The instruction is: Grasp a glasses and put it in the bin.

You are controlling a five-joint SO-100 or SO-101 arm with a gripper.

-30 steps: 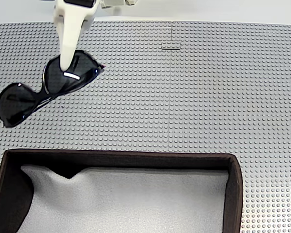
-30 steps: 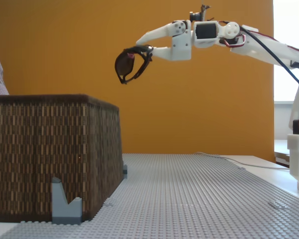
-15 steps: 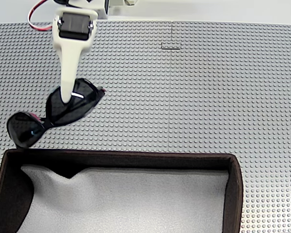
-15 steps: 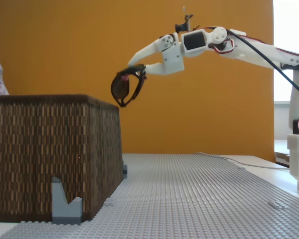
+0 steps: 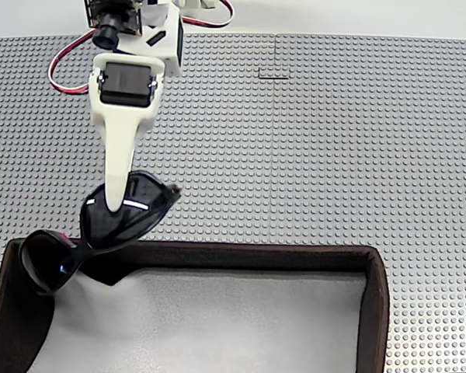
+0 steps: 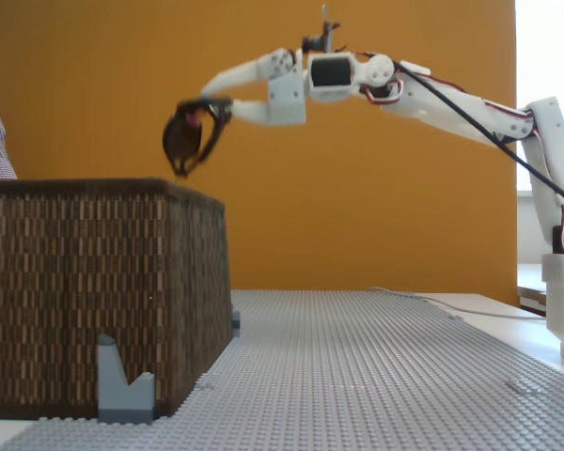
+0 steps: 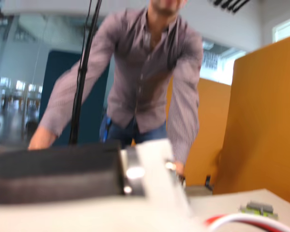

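One white end effector (image 5: 115, 203) reaches down from the top of a fixed view from above, its fingers closed on the glasses (image 5: 101, 229) at the lens nearer the arm. The glasses hang below and to the left of the fingertips in that view, tilted, with the far lens dropping past the left end of the bin's (image 5: 377, 299) dark brown back wall and the gripped lens just outside that wall, over the grey studded tabletop (image 5: 334, 155). The bin's light grey lining (image 5: 217, 326) spreads out to the right of the glasses.

From the side, in another fixed view, the end effector (image 6: 210, 105) is held high on a white arm (image 6: 432, 94) stretching in from the right. The glasses (image 6: 186, 141) dangle from its tip, just above the top edge of the woven brown bin (image 6: 94, 291), near its right-hand corner. Orange wall (image 6: 94, 75) lies behind.

A person in a checked shirt (image 7: 150, 72) leans forward, blurred, in the wrist view.
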